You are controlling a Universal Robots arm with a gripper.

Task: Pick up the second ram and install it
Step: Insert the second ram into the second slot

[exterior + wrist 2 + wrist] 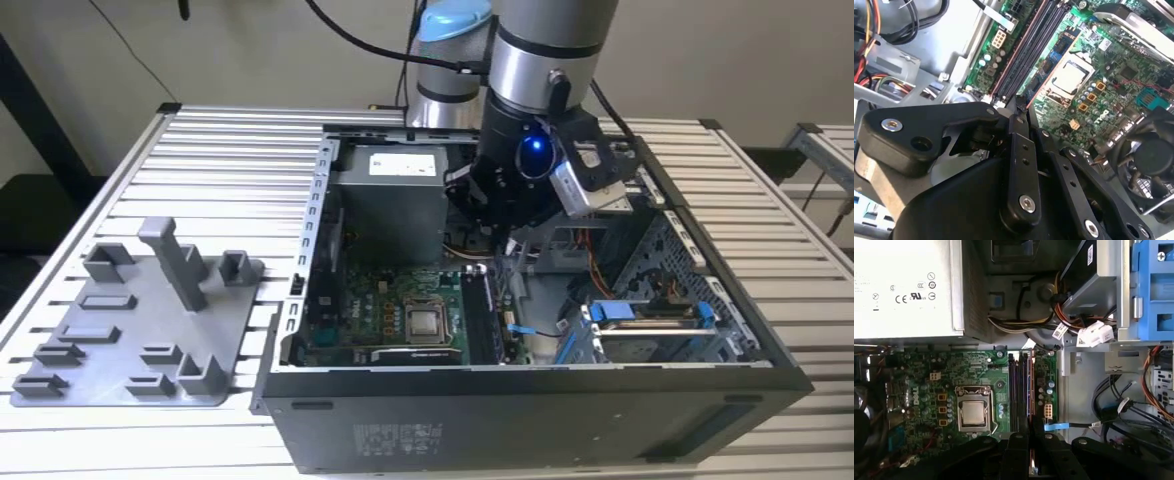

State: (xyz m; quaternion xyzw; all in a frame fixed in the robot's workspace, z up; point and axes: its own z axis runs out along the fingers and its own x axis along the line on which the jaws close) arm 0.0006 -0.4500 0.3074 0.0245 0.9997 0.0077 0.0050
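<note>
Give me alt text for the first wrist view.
The hand sits low over the motherboard's memory slots, with a thin board edge, apparently the second ram, standing in line with them. The bare processor in its socket lies beside the slots, with the power supply box beyond.

Access to memory slots: open from above. Flanking obstacles: power-supply box toward the case's rear; drive cage on the exterior view's right; loose cables between; processor socket beside slots, low.
</note>
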